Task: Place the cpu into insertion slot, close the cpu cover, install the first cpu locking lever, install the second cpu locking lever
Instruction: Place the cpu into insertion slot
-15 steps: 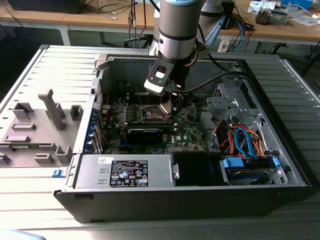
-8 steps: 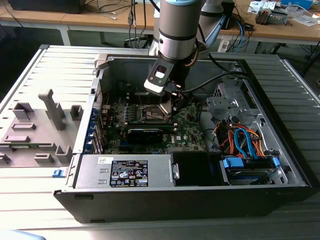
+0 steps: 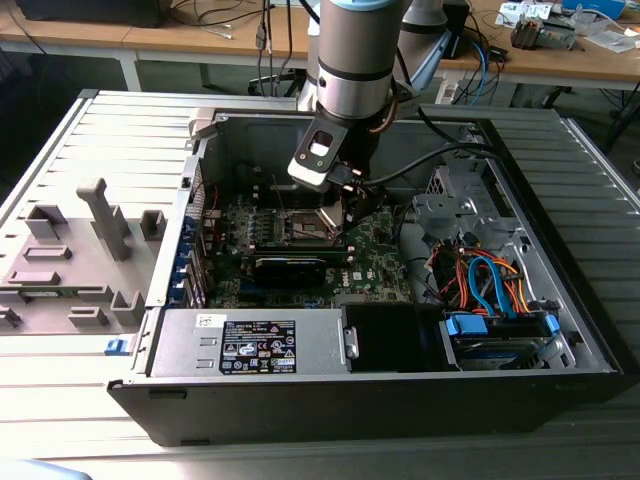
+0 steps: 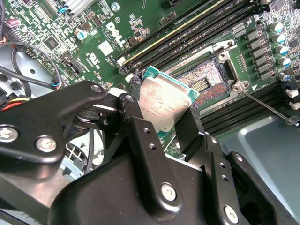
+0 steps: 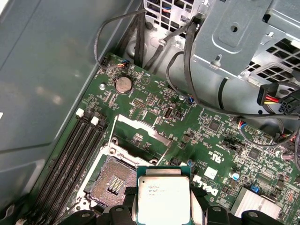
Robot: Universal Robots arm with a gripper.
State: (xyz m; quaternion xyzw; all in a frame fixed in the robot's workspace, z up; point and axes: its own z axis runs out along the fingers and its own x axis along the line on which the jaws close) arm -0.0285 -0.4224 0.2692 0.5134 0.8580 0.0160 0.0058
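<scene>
Pincer: we see the gripper point(image 4: 161, 108) reaching down into the open computer case point(image 3: 120, 395), its fingers pinching the cpu point(image 4: 165, 93) by two opposite edges.
Chip: silver top showing, clamped between the fingertips.
Slot: the insertion slot point(image 5: 112, 180) lies open just beyond the fingertips, its contacts bare.
Cover: the cpu cover point(image 5: 143, 127) stands raised on the slot's far side from the pincer.

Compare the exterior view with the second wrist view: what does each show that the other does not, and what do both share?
The exterior view adds the open computer case, the power supply and the blue cables. The second wrist view adds the gripper shut on the cpu, not yet seated in the open insertion slot. Both show the green motherboard and the memory slots.
</scene>
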